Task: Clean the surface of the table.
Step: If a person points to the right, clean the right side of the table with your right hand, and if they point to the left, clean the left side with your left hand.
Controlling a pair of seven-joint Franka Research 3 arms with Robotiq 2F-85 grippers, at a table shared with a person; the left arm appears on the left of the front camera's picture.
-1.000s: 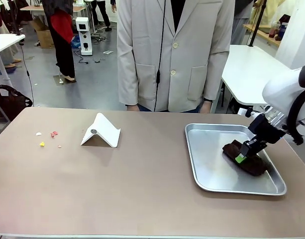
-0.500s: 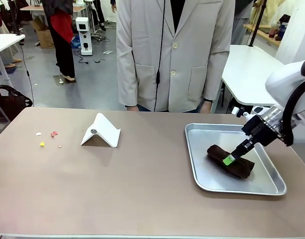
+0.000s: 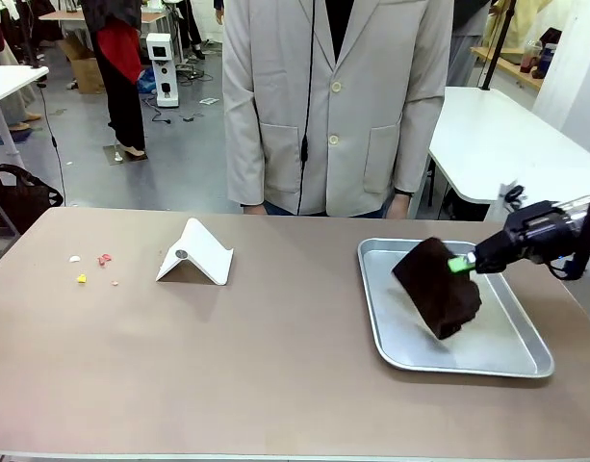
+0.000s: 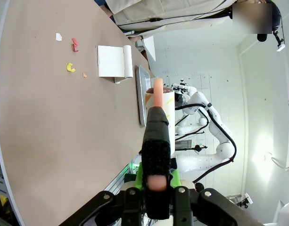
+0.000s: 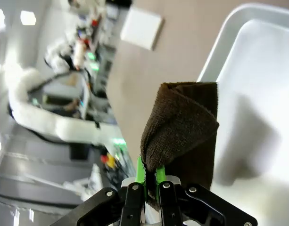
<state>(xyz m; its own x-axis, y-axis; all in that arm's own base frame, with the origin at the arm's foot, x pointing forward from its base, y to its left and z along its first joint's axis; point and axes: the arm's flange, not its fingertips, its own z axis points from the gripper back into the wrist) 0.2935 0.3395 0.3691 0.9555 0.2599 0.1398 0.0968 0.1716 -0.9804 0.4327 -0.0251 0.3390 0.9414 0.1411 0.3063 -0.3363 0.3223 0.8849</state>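
Observation:
The brownish-taupe table (image 3: 275,356) carries a few small pink, yellow and white scraps (image 3: 92,267) near its left end, also seen as scraps (image 4: 71,56) in the left wrist view. My right gripper (image 3: 463,262) is shut on a dark brown cloth (image 3: 437,289), which hangs lifted over the silver tray (image 3: 391,332). In the right wrist view the cloth (image 5: 182,132) rises from between the shut fingers of the right gripper (image 5: 148,176). My left gripper (image 4: 157,181) is shut on a black stick-like tool (image 4: 156,136) with a pale orange tip, held above the table (image 4: 54,141).
A white folded stand (image 3: 196,254) sits left of centre, also visible as the stand (image 4: 113,61) and the stand (image 5: 142,27) in the wrist views. A person in a pale jacket (image 3: 338,106) stands at the far edge. The tray (image 5: 257,70) lies at the table's right end.
My right gripper has risen and swung level, pulling the cloth off the tray floor. The cloth has unrolled and now hangs above the tray.

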